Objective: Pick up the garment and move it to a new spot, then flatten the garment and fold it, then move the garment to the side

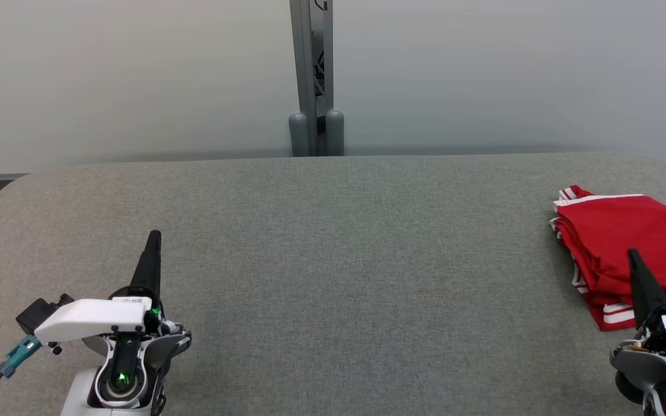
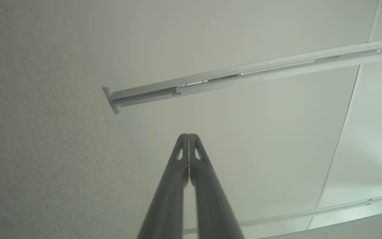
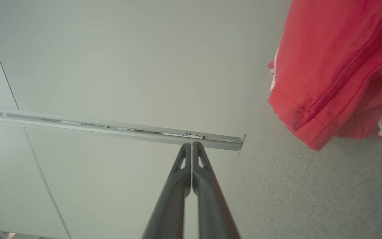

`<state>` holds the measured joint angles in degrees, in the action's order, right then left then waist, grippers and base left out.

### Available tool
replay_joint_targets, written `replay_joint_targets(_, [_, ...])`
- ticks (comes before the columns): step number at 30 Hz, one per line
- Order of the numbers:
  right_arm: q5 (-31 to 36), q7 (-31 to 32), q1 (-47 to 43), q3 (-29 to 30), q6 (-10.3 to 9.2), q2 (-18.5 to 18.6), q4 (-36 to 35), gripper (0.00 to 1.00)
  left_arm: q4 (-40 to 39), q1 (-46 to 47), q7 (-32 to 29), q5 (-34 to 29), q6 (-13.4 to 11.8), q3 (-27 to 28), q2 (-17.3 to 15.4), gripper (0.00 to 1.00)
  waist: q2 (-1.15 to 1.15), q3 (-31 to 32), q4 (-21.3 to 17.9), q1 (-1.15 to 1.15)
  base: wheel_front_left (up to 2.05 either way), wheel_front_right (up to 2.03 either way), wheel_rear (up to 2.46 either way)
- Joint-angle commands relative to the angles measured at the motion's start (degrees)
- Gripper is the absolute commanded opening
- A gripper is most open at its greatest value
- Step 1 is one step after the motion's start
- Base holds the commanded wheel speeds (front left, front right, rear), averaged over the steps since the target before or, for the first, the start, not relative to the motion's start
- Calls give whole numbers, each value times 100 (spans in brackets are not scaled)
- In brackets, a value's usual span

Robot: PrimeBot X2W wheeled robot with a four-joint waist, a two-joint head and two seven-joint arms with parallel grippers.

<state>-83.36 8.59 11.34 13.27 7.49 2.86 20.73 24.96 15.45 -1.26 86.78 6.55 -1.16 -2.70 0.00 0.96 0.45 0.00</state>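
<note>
We see folded red garment [image 1: 622, 237] at right edge of table [image 1: 333, 271]; left gripper [image 1: 154, 234], right gripper [image 1: 632, 253] clenched, seemingly empty.

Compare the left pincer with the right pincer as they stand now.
Place: the left pincer sits lower left, the right pincer lower right. Surroundings: the left pincer is over bare grey table, far from the red garment; the right pincer's tip overlaps that garment in the head view. Both are shut, empty, pointing forward.

Garment [image 1: 616, 242] runs past right edge.
</note>
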Motion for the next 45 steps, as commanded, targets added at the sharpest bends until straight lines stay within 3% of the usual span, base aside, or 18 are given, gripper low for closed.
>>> replay_joint_targets(1, [-141, 60, 121, 49, 0, 50, 1, 0, 13, 137, -30, 142, 51, 36, -29, 0, 0, -12, -5, 0, 0, 0, 0])
replay_joint_targets(16, [-686, 247, 280, 192, 0, 54, 85, 0, 91, 331, -158, 679, 123, 122, -31, 0, 0, -106, -47, 0, 0, 0, 0])
replay_joint_targets(45, [-653, 251, 278, 191, 0, 45, 80, 0, 83, 319, -158, 657, 111, 115, -32, 0, 0, -106, -47, 0, 0, 0, 0])
